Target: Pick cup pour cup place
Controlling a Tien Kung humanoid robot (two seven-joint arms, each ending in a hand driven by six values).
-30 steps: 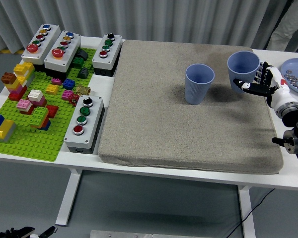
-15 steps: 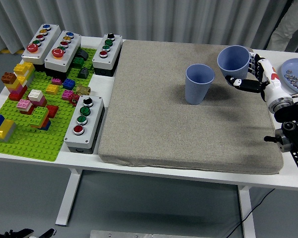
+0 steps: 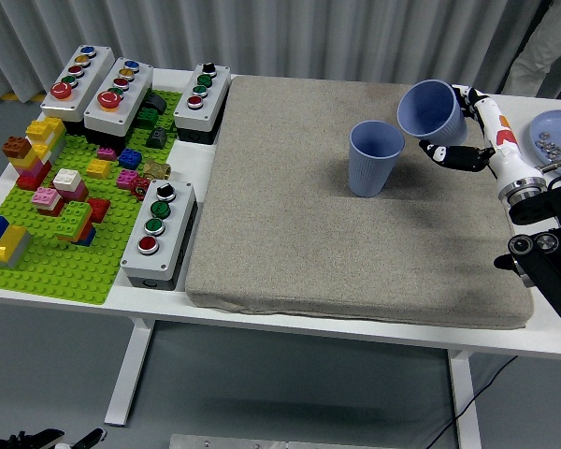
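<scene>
The standing blue cup (image 3: 376, 157) is upright on the grey mat (image 3: 355, 206), which lies on the desk (image 3: 65, 292). Just beyond and right of that cup, the right hand (image 3: 467, 131) has its fingers (image 3: 446, 152) wrapped round the tilted blue cup (image 3: 433, 110), mouth leaning toward the standing cup's rim. This looks like the pouring step; next, more tilt over that rim, then setting down. The left hand is barely seen.
</scene>
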